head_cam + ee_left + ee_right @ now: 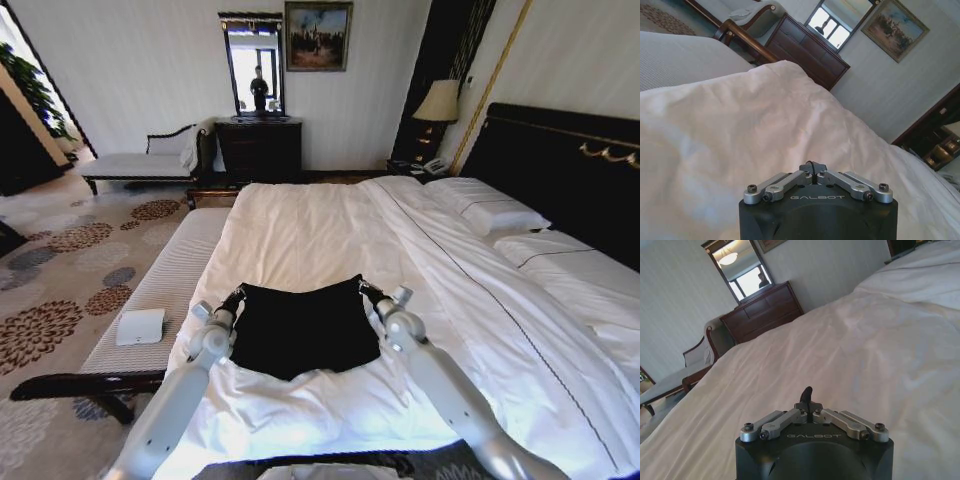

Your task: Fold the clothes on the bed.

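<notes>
Above the large white-sheeted bed (330, 230), the black cotton T-shirt (300, 330) hangs near the foot edge with its lettering hidden, its upper corners pinched by the left gripper (236, 296) and right gripper (366, 289), both clamped on black cloth.

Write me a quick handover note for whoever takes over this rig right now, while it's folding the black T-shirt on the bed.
Left gripper: shut on the upper left corner of the black T-shirt.
Right gripper: shut on the upper right corner; a scrap of black cloth shows between its fingers in the right wrist view.
The T-shirt hangs above the white duvet at the near end of the bed, its upper edge stretched between both grippers.
Done: both corners gripped.
Left: carry out the folds and release.
</notes>
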